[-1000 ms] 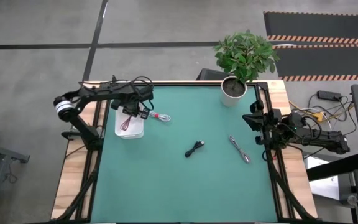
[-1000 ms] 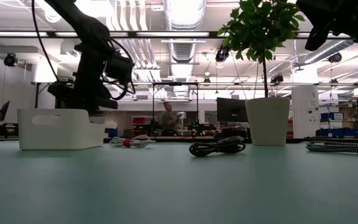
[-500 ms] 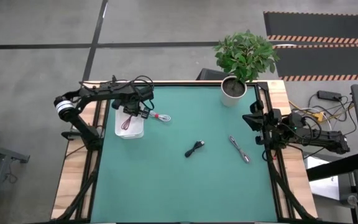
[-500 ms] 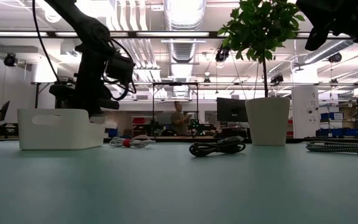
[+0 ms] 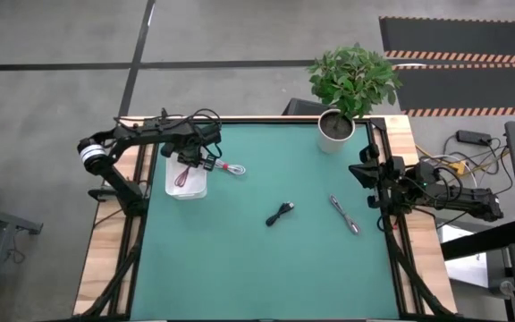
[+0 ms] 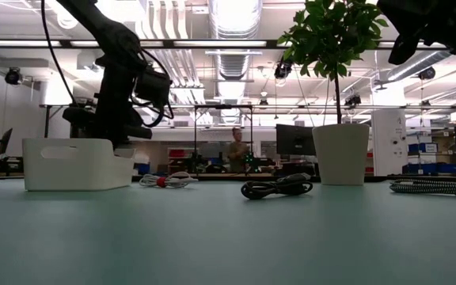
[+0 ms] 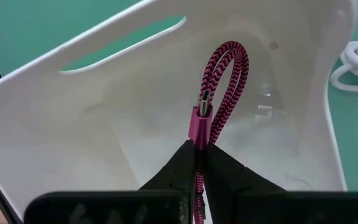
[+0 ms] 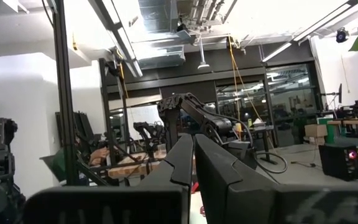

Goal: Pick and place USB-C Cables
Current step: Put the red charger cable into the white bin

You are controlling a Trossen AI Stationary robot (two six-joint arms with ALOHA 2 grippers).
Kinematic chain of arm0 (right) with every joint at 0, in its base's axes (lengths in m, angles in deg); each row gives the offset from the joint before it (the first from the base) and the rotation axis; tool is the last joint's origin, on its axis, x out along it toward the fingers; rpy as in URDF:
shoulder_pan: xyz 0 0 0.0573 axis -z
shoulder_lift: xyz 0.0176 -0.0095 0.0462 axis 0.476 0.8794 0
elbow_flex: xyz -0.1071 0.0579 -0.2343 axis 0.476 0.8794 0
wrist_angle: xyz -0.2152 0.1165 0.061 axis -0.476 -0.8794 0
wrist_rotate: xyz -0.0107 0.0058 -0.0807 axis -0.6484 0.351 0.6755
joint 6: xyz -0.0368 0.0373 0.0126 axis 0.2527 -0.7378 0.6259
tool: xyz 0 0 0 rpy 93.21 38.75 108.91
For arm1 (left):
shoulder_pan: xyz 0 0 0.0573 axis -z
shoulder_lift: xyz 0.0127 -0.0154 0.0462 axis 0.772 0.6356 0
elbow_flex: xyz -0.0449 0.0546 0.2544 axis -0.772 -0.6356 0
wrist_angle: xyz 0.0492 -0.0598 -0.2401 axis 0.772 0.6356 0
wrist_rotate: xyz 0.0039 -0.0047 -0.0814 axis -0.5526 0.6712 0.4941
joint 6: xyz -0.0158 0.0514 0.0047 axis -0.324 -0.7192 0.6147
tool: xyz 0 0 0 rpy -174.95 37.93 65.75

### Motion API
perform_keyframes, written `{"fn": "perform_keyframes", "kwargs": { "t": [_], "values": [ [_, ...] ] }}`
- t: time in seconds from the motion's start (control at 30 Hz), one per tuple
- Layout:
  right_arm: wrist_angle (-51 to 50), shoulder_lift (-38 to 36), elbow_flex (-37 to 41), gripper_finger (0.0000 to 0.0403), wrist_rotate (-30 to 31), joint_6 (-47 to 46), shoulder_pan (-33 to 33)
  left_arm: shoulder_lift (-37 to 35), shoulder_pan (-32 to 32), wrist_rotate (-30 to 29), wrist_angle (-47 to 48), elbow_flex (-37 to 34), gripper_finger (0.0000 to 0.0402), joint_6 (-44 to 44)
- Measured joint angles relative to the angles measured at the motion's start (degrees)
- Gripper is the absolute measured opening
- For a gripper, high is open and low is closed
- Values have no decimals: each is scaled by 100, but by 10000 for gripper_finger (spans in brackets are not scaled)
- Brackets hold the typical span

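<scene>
My left gripper (image 5: 187, 168) reaches down into the white tray (image 5: 199, 190) and is shut on the red braided USB-C cable (image 7: 224, 74). In the low view the tray wall (image 6: 74, 164) hides its fingertips. The white cable with a red tie (image 5: 232, 168) (image 6: 168, 180) lies on the green mat just right of the tray. The black cable (image 5: 281, 213) (image 6: 277, 187) lies mid-table. The grey cable (image 5: 344, 215) (image 6: 435, 187) lies farther right. My right gripper (image 8: 193, 163) waits shut, raised at the table's right edge (image 5: 366, 173). My left gripper pinches the red cable between its two fingertips (image 7: 182, 163), right below the pink connector sleeve (image 7: 199, 124). The fingers come from above, pointing down into the tray, and lie along the cable. The folded loop (image 7: 232, 53) sticks out past the fingertips over the tray floor; whether it touches, I cannot tell.
A potted plant in a white pot (image 5: 336, 125) (image 6: 341, 153) stands at the far right corner. The tray has a handle slot (image 7: 126, 42) in its wall. Open green mat (image 5: 266, 268) spreads across the near half. A person (image 6: 238, 150) is in the room behind.
Neither arm and none of the cables has visibly moved. A person in the room behind the table has walked toward the right.
</scene>
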Motion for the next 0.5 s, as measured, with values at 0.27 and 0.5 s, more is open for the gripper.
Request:
{"fn": "perform_keyframes", "kwargs": {
  "t": [0.27, 0.5],
  "values": [
    [-34, -1, 0, 9, 0, 12, 0, 0, 2, -2, -9, 0, 8, -21],
    [-34, -2, 0, 9, 0, -8, 0, 0, 2, -2, -26, 0, 8, -12]
  ]
}}
